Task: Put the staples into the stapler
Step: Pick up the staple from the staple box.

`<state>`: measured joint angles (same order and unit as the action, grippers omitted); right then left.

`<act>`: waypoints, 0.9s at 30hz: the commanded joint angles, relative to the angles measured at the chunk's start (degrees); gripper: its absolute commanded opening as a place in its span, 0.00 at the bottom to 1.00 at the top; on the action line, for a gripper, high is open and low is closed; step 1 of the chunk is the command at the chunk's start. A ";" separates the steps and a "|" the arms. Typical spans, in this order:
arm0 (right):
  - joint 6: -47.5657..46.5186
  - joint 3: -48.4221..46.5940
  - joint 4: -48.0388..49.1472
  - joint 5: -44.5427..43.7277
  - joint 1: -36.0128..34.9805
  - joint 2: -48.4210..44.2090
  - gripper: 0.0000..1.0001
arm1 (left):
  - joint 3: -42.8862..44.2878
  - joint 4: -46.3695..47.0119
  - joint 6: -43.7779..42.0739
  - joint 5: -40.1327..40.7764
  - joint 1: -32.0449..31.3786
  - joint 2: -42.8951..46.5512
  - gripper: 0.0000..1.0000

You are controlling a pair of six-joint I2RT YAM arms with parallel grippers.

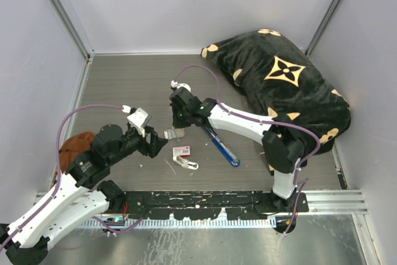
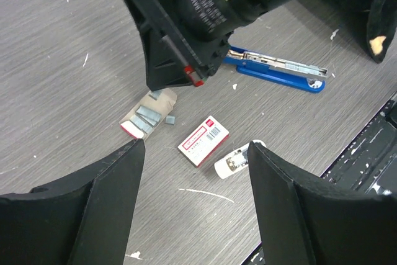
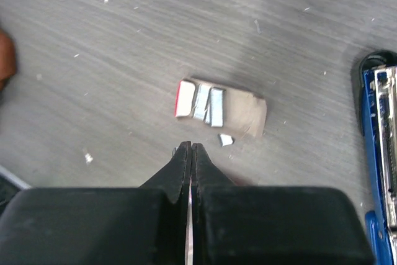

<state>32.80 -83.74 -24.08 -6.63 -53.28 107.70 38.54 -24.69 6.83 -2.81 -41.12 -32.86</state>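
Observation:
The blue stapler point(image 1: 222, 145) point(image 2: 279, 69) point(image 3: 379, 153) lies opened flat on the table, its silver channel facing up. Left of it, several silvery staples point(image 2: 149, 116) point(image 3: 208, 103) rest on a small torn cardboard tray, with one short piece loose beside them. My right gripper point(image 3: 191, 146) point(image 1: 175, 130) hangs just above and short of that tray, jaws pressed shut. A tiny silvery speck shows at its tip, and I cannot tell whether anything is pinched. My left gripper point(image 2: 195, 144) point(image 1: 158, 144) is open, hovering nearby with nothing between its fingers.
A red-and-white cardboard box point(image 2: 203, 140) point(image 1: 181, 151) and a small white oblong piece point(image 2: 232, 162) point(image 1: 188, 164) lie near the front. A black patterned cushion point(image 1: 285, 85) fills the back right. A brown object point(image 1: 75, 144) sits at the left wall. A black rail point(image 1: 205, 200) runs along the near edge.

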 commanded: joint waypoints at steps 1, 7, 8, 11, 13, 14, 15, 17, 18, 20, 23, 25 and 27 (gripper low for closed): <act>1.98 2.41 1.57 9.91 1.80 -9.09 0.01 | -0.02 5.86 -3.49 -4.42 0.25 4.00 0.71; 4.03 5.95 -7.95 23.21 4.84 -19.63 0.01 | -2.21 10.88 -17.21 -20.46 0.20 9.33 0.70; 4.19 6.52 -9.76 25.05 5.36 -21.09 0.01 | -2.24 10.96 -19.89 -21.23 0.17 9.95 0.68; 5.50 8.13 -14.21 30.46 6.87 -25.08 0.01 | -1.83 10.96 -27.38 -24.17 0.07 10.08 0.62; 6.80 8.84 -15.90 34.05 7.03 -26.91 0.01 | -1.53 11.65 -29.89 -25.79 -0.81 9.53 0.59; 7.58 9.15 -16.44 36.04 7.04 -27.46 0.01 | -1.31 11.88 -30.69 -25.84 -1.83 8.98 0.57; 8.39 9.56 -16.74 38.00 7.05 -27.95 0.01 | -0.98 12.08 -31.60 -25.88 -3.12 8.43 0.56; 9.69 10.29 -17.09 40.95 7.02 -28.37 0.01 | -0.40 12.04 -33.75 -25.23 -6.19 6.70 0.53; 10.08 10.66 -17.21 42.09 7.03 -28.39 0.00 | -0.18 12.09 -34.99 -24.64 -7.75 5.88 0.52; 10.50 11.49 -17.59 44.32 7.00 -28.14 0.01 | 0.29 12.08 -37.70 -22.76 -11.03 4.16 0.50; 11.07 12.55 -17.76 47.32 6.97 -27.50 0.01 | 0.81 11.53 -42.24 -19.40 -16.28 1.84 0.49; 11.48 13.06 -17.61 48.97 7.00 -27.00 0.01 | 1.63 10.21 -45.15 -17.14 -19.58 -0.34 0.48; 11.88 13.04 -17.59 50.27 7.02 -26.49 0.01 | 2.10 9.34 -47.45 -14.10 -22.58 -1.83 0.47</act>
<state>42.89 -70.48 -42.13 37.39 -46.13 80.68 36.99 -16.51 -32.80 -22.63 -58.96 -32.36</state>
